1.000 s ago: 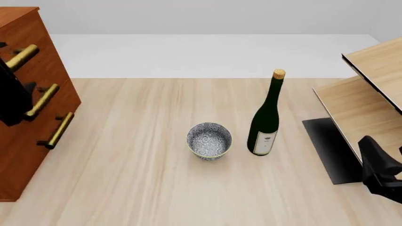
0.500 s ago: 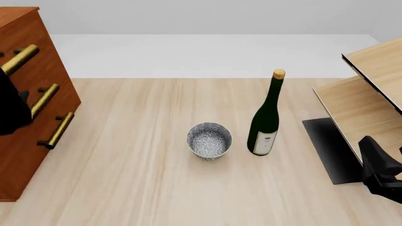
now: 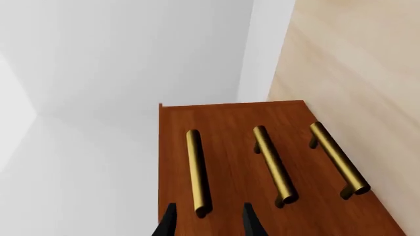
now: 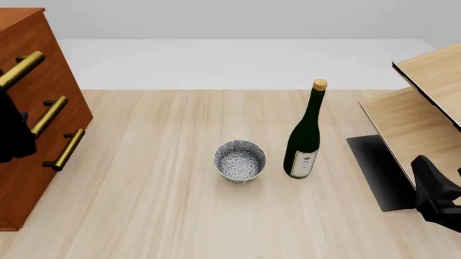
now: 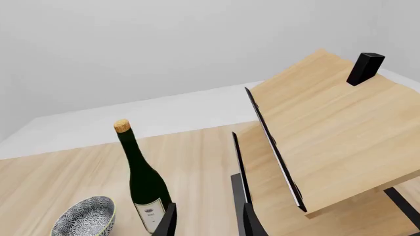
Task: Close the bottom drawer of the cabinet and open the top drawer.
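Spanning the scene, a pale wood table (image 4: pixel 158 205) meets a white floor and grey wall beyond. At far left stands the cabinet (image 4: pixel 29 59), all drawers flush; the left gripper (image 3: pixel 208 221), fingers spread, has slid down in the front view, aimed at the top drawer (image 3: pixel 177 162) handle. Right gripper (image 5: pixel 206 221), spread, stays near the shelf unit (image 4: pixel 425 108).

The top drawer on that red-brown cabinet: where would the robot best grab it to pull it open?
By its brass bar handle. The bar stands off the top drawer front on posts, so fingers can likely close across it from the front. The left gripper is lined up with one end of the bar, fingers apart, not yet around it.
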You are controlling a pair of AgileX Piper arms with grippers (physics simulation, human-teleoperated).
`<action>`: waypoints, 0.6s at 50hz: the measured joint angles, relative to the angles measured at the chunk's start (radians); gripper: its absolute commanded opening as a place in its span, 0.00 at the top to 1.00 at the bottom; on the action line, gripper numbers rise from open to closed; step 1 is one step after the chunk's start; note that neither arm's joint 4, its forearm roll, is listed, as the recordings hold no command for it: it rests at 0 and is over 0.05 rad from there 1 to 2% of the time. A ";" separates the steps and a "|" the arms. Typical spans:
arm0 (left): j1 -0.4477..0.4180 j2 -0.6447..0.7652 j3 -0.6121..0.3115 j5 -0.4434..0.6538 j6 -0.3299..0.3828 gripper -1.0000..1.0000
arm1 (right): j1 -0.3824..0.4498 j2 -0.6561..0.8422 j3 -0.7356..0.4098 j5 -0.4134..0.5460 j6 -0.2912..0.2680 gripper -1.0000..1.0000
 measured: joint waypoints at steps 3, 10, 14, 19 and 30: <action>0.008 0.006 0.003 -0.012 0.010 0.00 | 0.000 0.003 0.000 -0.002 0.001 0.00; 0.025 0.021 0.006 -0.040 0.030 0.00 | -0.002 0.008 0.000 -0.007 0.002 0.00; 0.034 0.031 0.005 -0.053 0.037 0.00 | -0.003 0.009 0.000 -0.008 0.002 0.00; 0.046 0.038 -0.008 -0.056 0.041 0.00 | -0.004 0.010 0.000 -0.009 0.002 0.00; 0.071 0.055 -0.039 -0.063 0.046 0.00 | -0.005 0.010 0.000 -0.010 0.001 0.00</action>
